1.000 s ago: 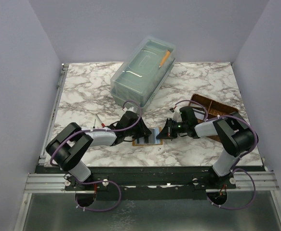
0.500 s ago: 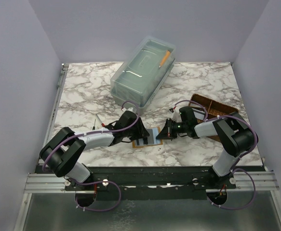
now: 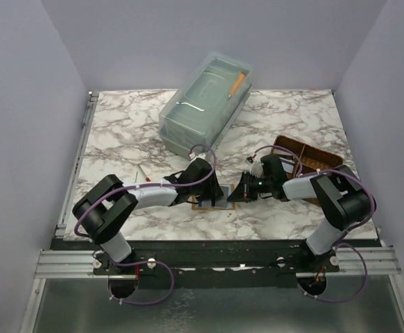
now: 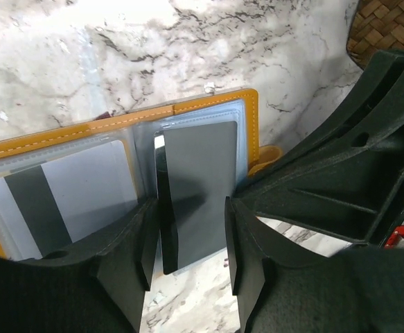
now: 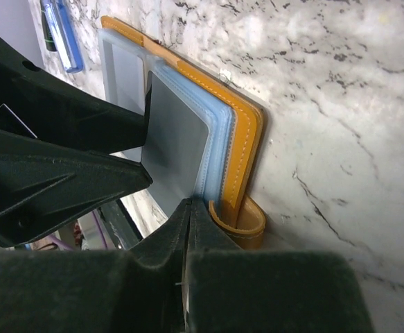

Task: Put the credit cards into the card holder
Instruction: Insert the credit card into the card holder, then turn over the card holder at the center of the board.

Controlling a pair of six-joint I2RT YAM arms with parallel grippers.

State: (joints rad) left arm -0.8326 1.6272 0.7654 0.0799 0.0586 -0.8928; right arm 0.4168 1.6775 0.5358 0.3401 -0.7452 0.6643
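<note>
Open above flat grey card (image 4: 200,156), left gripper (image 4: 193,222) over glossy-sleeved orange card holder (image 4: 212,103); right gripper (image 5: 188,208) pinched closed.

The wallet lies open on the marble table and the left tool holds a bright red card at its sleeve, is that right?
Not quite: the card is dark grey, not bright red, as the left wrist view shows. The wallet lies open on the marble table but the left tool is open over the card in its sleeve.
</note>
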